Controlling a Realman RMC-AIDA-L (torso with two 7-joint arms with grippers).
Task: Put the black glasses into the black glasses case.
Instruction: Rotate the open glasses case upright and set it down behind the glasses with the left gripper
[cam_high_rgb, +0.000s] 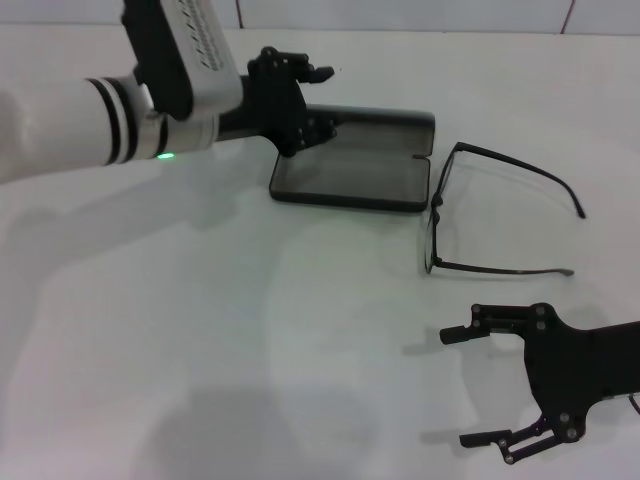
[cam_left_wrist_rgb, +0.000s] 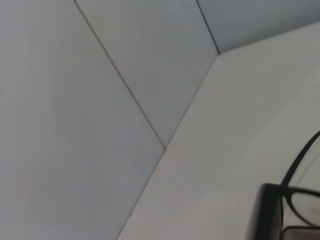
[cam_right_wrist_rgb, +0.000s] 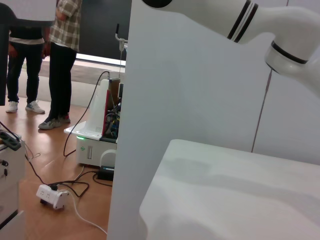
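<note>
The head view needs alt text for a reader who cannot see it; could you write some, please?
The black glasses case lies open on the white table, with the left hand at its far left end. The black glasses, temples unfolded, lie just right of it, and the open right hand hovers nearer the robot.

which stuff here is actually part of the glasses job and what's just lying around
Part of the job:
black glasses, unfolded on the table
black glasses case, lying open
left gripper, at the case
right gripper, open, near the glasses

Just there:
white table
wall panels
</note>
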